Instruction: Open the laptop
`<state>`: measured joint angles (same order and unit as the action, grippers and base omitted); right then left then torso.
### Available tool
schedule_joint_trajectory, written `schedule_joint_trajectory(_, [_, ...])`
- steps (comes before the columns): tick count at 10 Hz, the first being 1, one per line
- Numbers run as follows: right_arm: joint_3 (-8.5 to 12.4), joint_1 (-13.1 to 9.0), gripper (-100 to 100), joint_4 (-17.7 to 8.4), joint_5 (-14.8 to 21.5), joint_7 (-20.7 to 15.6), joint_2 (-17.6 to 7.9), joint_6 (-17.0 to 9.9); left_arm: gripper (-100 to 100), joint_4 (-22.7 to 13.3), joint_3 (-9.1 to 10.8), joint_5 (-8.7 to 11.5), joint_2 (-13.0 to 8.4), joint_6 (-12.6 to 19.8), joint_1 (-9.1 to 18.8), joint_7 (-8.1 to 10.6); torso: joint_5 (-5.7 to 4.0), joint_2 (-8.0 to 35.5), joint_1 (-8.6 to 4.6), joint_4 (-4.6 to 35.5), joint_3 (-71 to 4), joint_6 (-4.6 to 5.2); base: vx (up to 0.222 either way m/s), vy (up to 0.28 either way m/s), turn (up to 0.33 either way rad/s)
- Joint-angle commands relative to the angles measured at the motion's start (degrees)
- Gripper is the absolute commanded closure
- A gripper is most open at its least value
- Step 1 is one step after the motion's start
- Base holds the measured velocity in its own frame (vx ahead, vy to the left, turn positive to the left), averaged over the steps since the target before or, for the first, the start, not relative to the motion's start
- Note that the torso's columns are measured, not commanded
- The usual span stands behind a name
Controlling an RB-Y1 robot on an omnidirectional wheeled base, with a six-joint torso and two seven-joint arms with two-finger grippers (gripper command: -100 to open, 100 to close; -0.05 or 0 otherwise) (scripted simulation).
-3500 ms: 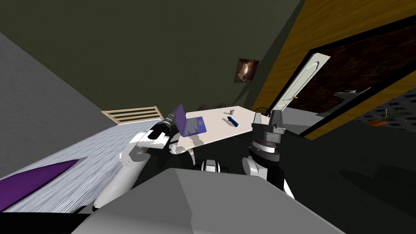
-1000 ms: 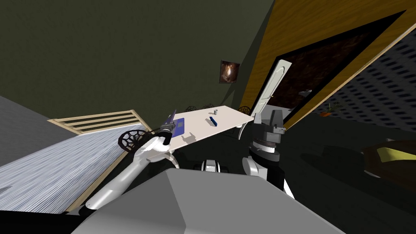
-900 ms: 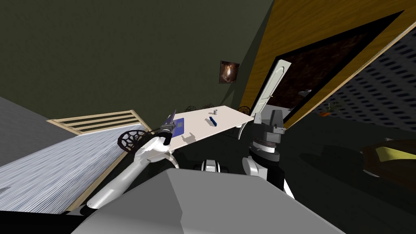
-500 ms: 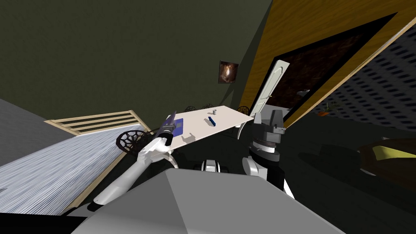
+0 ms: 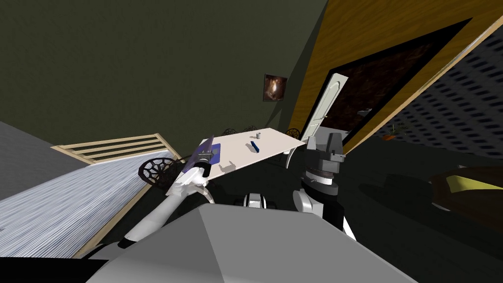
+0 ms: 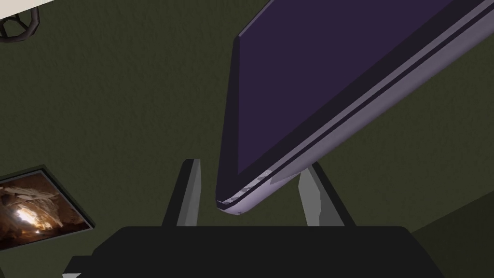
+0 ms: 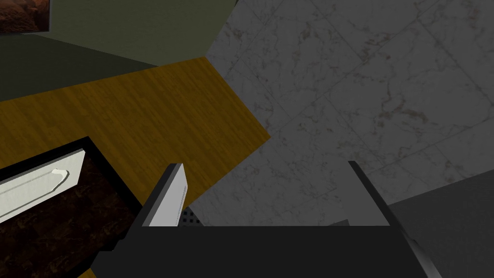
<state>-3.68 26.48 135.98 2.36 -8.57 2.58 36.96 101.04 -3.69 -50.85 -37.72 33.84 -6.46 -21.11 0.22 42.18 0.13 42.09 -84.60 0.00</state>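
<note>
- Since half a second ago, lid (image 6: 337, 72) has tipped further back; left gripper's open fingers surround its corner;
- laptop (image 5: 216, 153) sits at the white table (image 5: 267, 140) edge, seemingly open enough; next, back away cleanly;
- right gripper (image 7: 265, 164) idle, fingers apart.

The laptop (image 5: 212, 151) sits on the near left end of the table (image 5: 275, 140), its lid corner inside the left gripper (image 6: 251, 164). Farther along the table lie a slim bar (image 5: 254, 146) and, behind it, perhaps a cup (image 5: 257, 133). A chair (image 5: 157, 170) stands left of the table, and a door (image 5: 324, 105) stands beyond its right end.
</note>
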Motion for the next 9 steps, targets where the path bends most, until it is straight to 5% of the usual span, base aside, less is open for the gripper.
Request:
schedule_joint_trajectory(1, [0.0, 0.0, 0, 0.0, 0.0, 0.0, 0.0, 0.0, -100, 0.1, 0.64, 3.3, -2.2, 0.1, 0.6, -1.24, -0.12, 0.0, -0.05, 0.1, 0.0, 0.00, -0.011, -0.034, 0.001])
schedule_joint_trajectory(9, [0.0, 0.0, 0, 0.0, 0.0, 0.0, 0.0, 0.0, -100, 0.5, 3.19, 16.5, -10.9, 0.7, 3.0, -6.21, -0.21, 0.1, -0.13, 0.2, 0.0, 0.00, -0.016, -0.043, 0.000])
